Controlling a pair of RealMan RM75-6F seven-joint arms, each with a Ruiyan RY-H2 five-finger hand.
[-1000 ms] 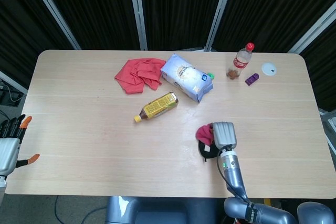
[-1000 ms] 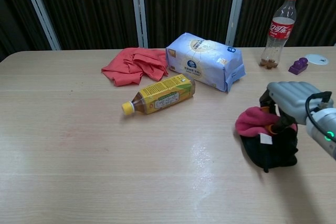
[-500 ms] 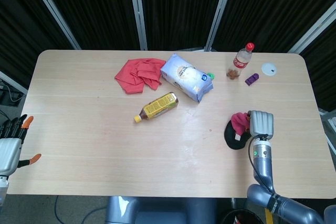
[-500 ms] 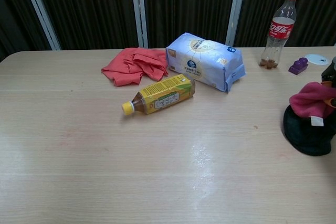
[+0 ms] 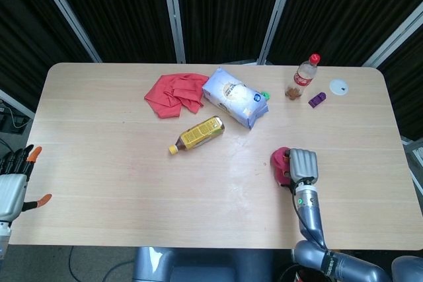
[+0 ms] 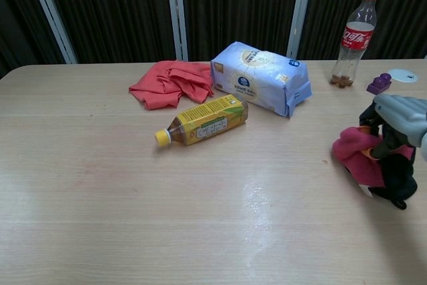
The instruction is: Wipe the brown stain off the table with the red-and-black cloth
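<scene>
The red-and-black cloth [image 5: 279, 166] is bunched on the table right of the middle, red side [image 6: 361, 157] to the left and black part [image 6: 401, 172] under the hand. My right hand [image 5: 303, 165] grips it and is moving it, fingers curled over it [image 6: 399, 119]. I see a small brown stain on the wood just left of the cloth. My left hand [image 5: 14, 177] hangs off the table's near left corner, fingers spread and holding nothing; the chest view does not show it.
A yellow tea bottle [image 6: 203, 120] lies on its side mid-table. Behind it are a plain red cloth [image 6: 170, 81] and a blue-white pack [image 6: 261, 77]. At the far right stand a cola bottle [image 6: 353, 35], a purple piece [image 6: 379, 83] and a white disc [image 6: 403, 75].
My right hand swept the cloth to the right across the table, then back to the left. A small brown spot bared half a second ago still shows. The left hand stayed put.
</scene>
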